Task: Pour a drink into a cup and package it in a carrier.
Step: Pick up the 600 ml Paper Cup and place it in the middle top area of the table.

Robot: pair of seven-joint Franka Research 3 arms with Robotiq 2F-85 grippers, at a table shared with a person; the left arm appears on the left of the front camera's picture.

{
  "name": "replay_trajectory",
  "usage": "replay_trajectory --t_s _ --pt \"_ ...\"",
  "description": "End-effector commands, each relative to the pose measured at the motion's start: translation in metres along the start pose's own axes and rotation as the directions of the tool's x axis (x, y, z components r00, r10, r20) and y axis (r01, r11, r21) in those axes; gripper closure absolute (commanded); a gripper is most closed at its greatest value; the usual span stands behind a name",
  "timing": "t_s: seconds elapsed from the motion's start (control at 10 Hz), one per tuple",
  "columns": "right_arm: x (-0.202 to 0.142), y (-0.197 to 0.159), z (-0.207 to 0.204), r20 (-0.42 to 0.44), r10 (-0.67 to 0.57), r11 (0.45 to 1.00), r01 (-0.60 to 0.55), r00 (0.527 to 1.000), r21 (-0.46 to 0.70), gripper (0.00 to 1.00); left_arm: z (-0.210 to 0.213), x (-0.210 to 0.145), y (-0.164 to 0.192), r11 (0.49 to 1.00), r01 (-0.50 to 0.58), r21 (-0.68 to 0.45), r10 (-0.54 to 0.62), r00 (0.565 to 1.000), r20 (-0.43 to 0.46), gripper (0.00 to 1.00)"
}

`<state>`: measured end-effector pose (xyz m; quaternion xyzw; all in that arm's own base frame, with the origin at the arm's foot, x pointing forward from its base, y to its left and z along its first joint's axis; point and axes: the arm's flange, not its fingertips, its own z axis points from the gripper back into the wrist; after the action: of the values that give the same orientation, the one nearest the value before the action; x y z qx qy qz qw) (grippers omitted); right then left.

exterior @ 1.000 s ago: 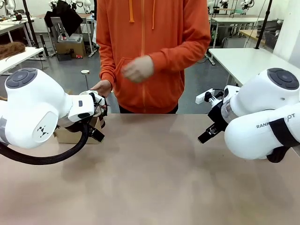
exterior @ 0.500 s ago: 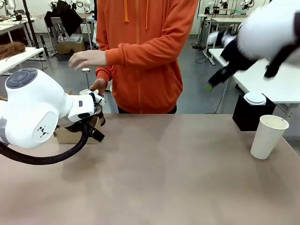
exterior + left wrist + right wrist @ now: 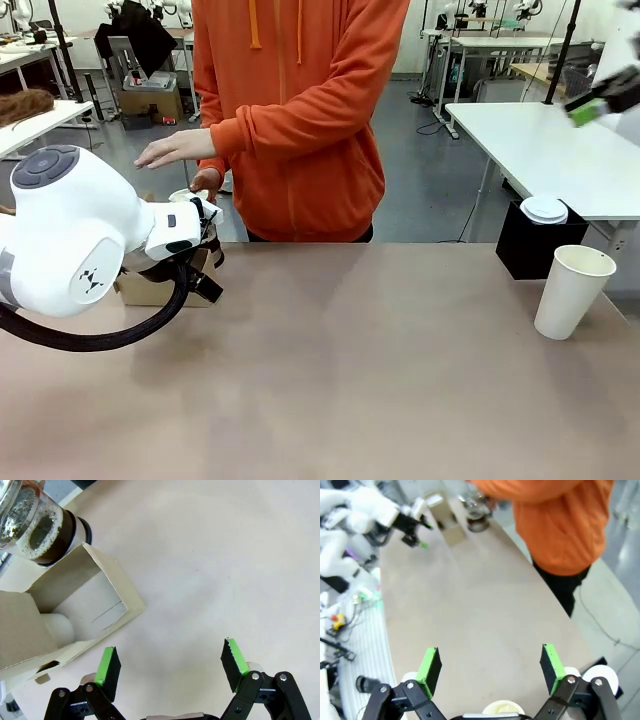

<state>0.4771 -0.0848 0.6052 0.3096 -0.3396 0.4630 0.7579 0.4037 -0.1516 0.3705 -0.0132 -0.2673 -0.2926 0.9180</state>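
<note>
Hanging above the bare table (image 3: 210,555): left gripper (image 3: 171,662), jaws spread wide, green pads (image 3: 106,665) holding nothing. At 10 o'clock from it in the left wrist view, just beside one pad: carrier (image 3: 75,600), brown cardboard, one open compartment facing the camera. At 11 o'clock, past the carrier's far corner: press pot (image 3: 20,510), clear glass with a black ring. Inside it: drink (image 3: 47,535), dark brown, foam at the edge. Whether pot and carrier touch cannot be told.

Raised high over the table's right end: right gripper (image 3: 491,664), jaws likewise spread, empty. At 6 o'clock in the right wrist view, beneath it: cup (image 3: 572,292), white paper, upright, uncovered, near the table's right edge. At 11 o'clock from the cup in the front view, just beside it: black holder (image 3: 520,245), white lid (image 3: 545,209) on top.

At 12 o'clock, far side: person (image 3: 300,110), orange hoodie. One hand (image 3: 175,148) is held flat in the air. The other hand (image 3: 207,182) is lower, partly hidden behind the left arm (image 3: 70,235).
</note>
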Motion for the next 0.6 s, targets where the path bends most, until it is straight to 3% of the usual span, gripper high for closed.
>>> replay_trajectory --t_s 0.0,0.3,0.5 --pt "-0.058 -0.029 0.024 0.132 0.063 0.990 -0.079 0.989 0.120 0.00 0.000 0.000 0.000 1.000 0.000 -0.001 0.000 1.000 0.000 0.00" --pt "-0.160 -0.038 0.033 0.364 0.125 0.977 -0.179 0.923 0.118 0.00 0.000 0.000 0.000 1.000 0.000 -0.001 0.000 1.000 0.000 0.00" --pt "-0.210 -0.050 0.030 0.482 0.122 0.976 -0.192 0.868 0.099 0.00 0.000 0.000 0.000 1.000 0.000 -0.001 0.000 1.000 0.000 0.00"
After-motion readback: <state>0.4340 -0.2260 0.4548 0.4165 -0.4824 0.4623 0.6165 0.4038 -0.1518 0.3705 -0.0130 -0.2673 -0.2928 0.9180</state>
